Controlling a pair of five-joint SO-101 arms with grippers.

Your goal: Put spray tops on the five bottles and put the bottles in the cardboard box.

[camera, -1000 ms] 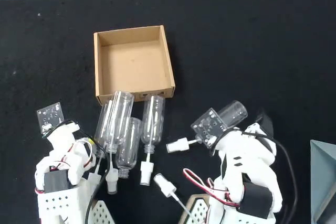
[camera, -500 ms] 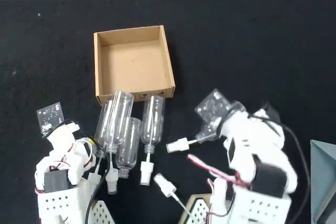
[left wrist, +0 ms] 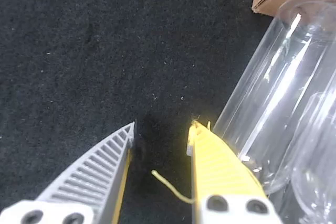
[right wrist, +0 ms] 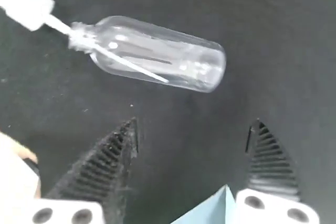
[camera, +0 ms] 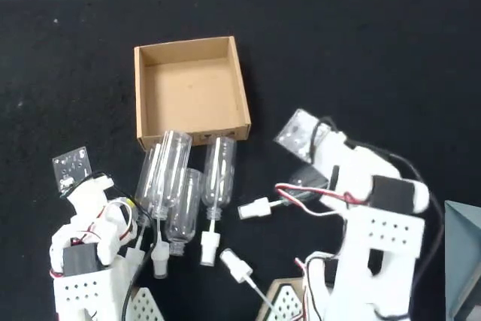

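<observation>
R hand (right wrist: 195, 127): wide open, holding nothing, hovers directly over the lone bottle (right wrist: 157, 53), not touching it
L hand (left wrist: 162, 126): open too, nothing btwn the fingers, low over the table (camera: 376, 58) off the box's front-left corner, just beside the bottle bunch
Lone bottle (camera: 308, 180): lies flat, off the front-right corner of the box (camera: 192, 95), apart from it
Its spray top (camera: 255, 207): not seated; dip tube runs into the neck, head sticks out toward the bunch
Four bottles (camera: 169, 167): lie in a bunch at the box's front wall, bases by the wall, necks pointing away from it
Loose tops (camera: 237, 266): lie beyond those necks, farther from the box; a few look part-fed w/ tubes, can't tell for sure
Box: nothing inside yet
Handling: clear thin plastic, prob. light, slick & round, so expect it to roll or squirt out of a pinch; walls may flex if you clamp hard
Where to grip: mid-body, across the width, fingers square to the long axis; stay off the neck & tube
Risk: bumping the half-in top could pull the tube out
</observation>
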